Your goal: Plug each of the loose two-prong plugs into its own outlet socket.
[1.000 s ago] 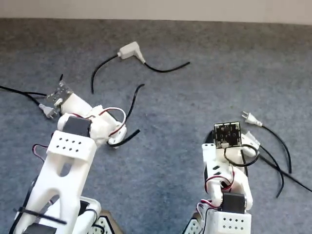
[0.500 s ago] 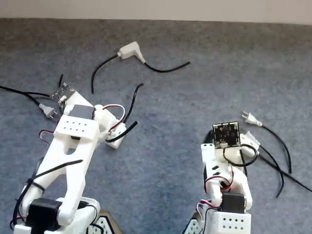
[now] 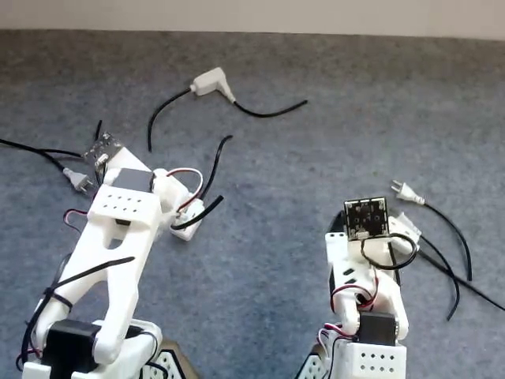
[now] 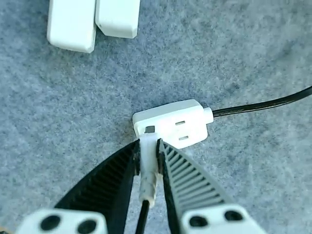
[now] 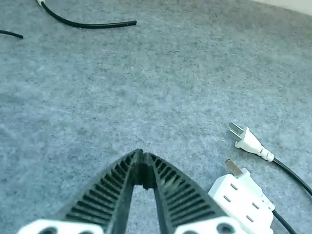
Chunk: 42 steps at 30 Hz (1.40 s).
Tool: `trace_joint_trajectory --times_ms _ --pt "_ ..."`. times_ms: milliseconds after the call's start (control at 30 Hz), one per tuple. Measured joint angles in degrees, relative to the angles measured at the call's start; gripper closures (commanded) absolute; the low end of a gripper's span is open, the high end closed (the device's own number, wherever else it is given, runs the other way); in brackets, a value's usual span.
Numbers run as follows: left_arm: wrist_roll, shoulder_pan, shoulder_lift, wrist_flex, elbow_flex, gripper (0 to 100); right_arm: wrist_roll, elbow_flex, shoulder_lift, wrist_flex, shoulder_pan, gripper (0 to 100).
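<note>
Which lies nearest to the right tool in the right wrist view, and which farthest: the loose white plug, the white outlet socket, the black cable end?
From the right tool:
1. White outlet socket, close beside it.
2. Loose white plug, just beyond the socket.
3. Black cable end, far ahead.

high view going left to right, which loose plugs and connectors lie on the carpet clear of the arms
small white plug → white connector at the far side → two-prong plug
</note>
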Motion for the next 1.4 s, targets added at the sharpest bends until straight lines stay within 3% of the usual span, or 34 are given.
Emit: trace_joint_trajectory --times_ms 1233,1400 --pt "0.0 4.3 0.5 0.7 -0.1 99 0.0 0.0 0.0 0.0 0.0 99.1" --pt "-2.9 3.4 1.1 0.7 -0.2 99 0.0 0.0 0.0 0.0 0.0 99.1"
